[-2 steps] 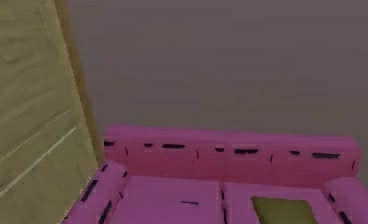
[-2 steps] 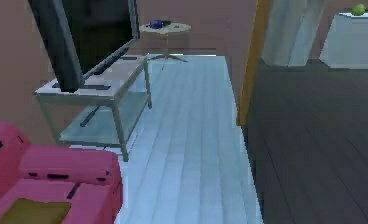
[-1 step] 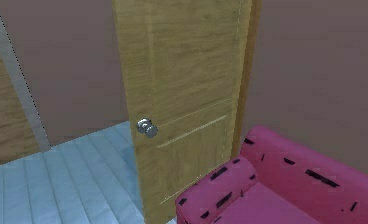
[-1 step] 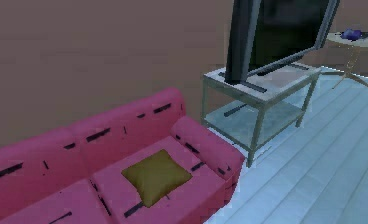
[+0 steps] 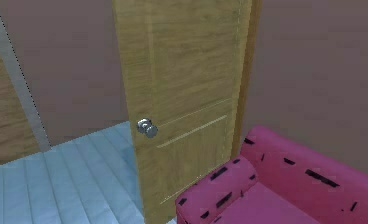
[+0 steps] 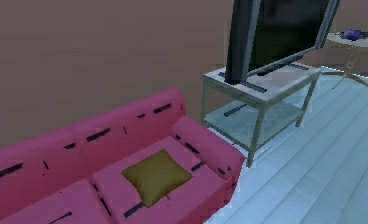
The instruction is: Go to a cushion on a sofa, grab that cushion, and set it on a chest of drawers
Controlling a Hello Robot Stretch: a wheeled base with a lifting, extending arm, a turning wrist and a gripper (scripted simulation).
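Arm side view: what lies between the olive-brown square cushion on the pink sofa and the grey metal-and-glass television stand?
In the arm side view, the pink sofa's padded armrest, then a strip of pale planked floor.

Sofa (image 6: 112, 140) recorded as pink, marked with black dashes; cushion (image 6: 157, 173) olive-brown, plain; door (image 5: 187, 70) tan, wood-grained; floor (image 5: 72, 180) pale blue, planked.
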